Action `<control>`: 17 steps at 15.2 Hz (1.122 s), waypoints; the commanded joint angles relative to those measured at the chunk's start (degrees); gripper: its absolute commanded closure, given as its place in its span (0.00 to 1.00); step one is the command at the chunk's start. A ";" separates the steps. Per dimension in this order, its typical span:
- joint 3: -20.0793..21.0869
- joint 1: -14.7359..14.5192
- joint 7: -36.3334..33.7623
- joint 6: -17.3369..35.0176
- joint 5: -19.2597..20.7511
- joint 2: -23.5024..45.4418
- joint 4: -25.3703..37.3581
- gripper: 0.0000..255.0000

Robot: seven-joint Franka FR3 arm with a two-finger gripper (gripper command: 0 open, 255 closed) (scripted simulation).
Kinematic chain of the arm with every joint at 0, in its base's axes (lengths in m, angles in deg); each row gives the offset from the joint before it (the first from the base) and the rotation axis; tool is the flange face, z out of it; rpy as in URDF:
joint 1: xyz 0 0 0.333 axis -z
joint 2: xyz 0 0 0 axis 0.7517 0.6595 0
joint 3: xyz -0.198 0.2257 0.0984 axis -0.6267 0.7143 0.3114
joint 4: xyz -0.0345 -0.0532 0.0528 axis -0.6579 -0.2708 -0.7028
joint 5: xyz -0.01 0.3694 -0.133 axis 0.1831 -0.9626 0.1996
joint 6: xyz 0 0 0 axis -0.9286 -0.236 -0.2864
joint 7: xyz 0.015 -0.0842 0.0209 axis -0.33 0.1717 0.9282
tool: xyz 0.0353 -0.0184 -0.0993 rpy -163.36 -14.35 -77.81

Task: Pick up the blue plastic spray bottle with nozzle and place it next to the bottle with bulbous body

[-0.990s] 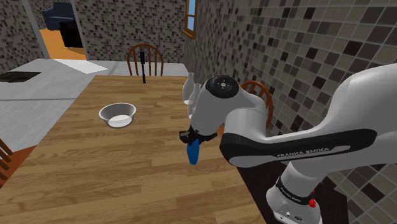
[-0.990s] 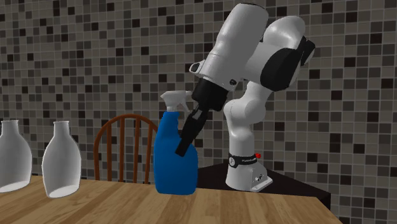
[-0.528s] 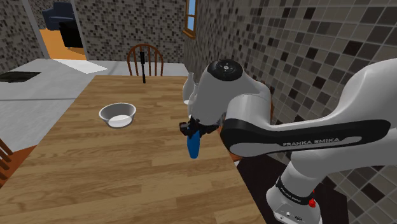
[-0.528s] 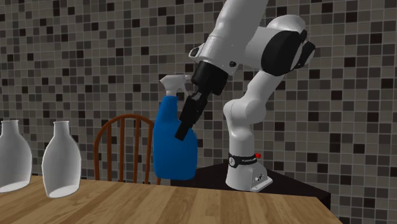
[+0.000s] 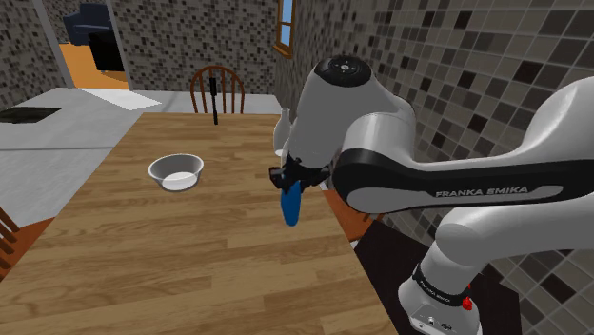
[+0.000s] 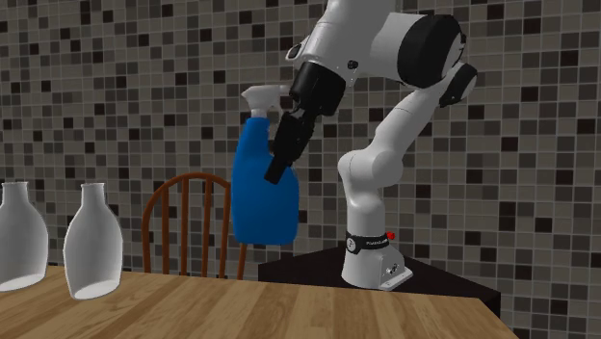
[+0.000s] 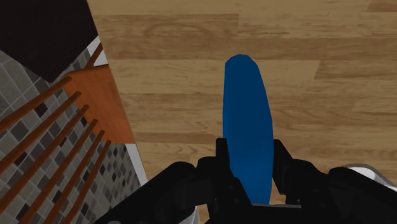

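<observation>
And the spray bottle (image 6: 262, 193) is up, hanging clear of the bench (image 6: 289, 308) with daylight under its base! The pincer (image 6: 284, 159) pinches it around the middle of the body, well below the white nozzle. In the wrist view the fingers (image 7: 219, 168) clasp the blue body across its narrow sides.

This looks like a light, hollow plastic thing, stiff enough but with smooth walls. My read is that a squeeze could flex it or let it slide. Held at the middle, the wide bottom hangs below the grip, so I'd expect some swing on a quick move. Still, that flat waist seems the right place to hold.

The two white bottles (image 6: 91, 246) stand on the bench, well apart from the blue one, and I can't tell which is the target. There is bare wood between, so the room looks good. Watch the chair (image 6: 188, 202) rising beside the bench edge, and the tiled wall close behind. The bowl (image 5: 176, 171) sits well out of the way.
</observation>
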 commanded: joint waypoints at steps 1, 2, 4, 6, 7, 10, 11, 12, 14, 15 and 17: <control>-0.76 -0.10 0.45 -1.60 0.19 -0.34 1.25 1.00; -1.11 -0.10 0.68 -2.33 0.30 -0.45 1.86 1.00; -1.80 -0.08 1.12 -3.76 0.52 -0.63 3.13 1.00; -2.44 -0.02 1.55 -5.19 0.76 -0.76 4.43 1.00; -2.75 0.02 1.76 -5.89 0.88 -0.81 5.10 1.00; -3.62 0.18 2.36 -7.99 1.26 -0.87 7.16 1.00; -3.89 0.24 2.55 -8.68 1.39 -0.86 7.86 1.00; -4.16 0.32 2.74 -9.37 1.51 -0.85 8.58 1.00; -4.66 0.48 3.11 -10.73 1.78 -0.77 10.04 1.00; -4.90 0.58 3.29 -11.41 1.91 -0.71 10.78 1.00; -5.35 0.78 3.63 -12.77 2.18 -0.57 12.30 1.00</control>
